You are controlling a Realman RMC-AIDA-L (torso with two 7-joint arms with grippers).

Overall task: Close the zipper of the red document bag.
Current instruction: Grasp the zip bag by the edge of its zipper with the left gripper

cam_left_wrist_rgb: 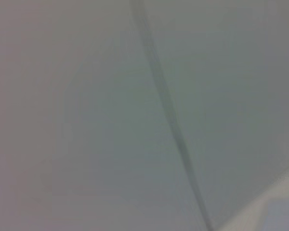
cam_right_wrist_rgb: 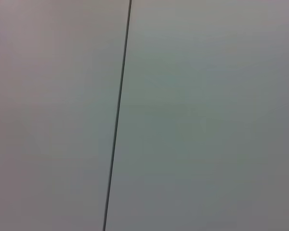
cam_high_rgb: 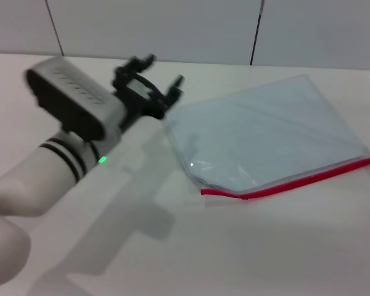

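Observation:
The red document bag (cam_high_rgb: 265, 135) lies flat on the white table, right of centre in the head view. It is a translucent pale blue pouch. Its zipper (cam_high_rgb: 290, 180) is a thin red strip along the near long edge, and I cannot make out the slider. My left gripper (cam_high_rgb: 163, 70) hovers just left of the bag's far left corner, with its black fingers (cam_high_rgb: 178, 80) spread open and nothing between them. My right gripper does not show in any view. Both wrist views show grey wall panels, and the left one also a corner of the table.
The white table (cam_high_rgb: 246, 246) stretches around the bag. A panelled wall with dark seams (cam_high_rgb: 256, 31) stands behind the table's far edge. My left arm's white forearm (cam_high_rgb: 43, 172) crosses the near left part of the table.

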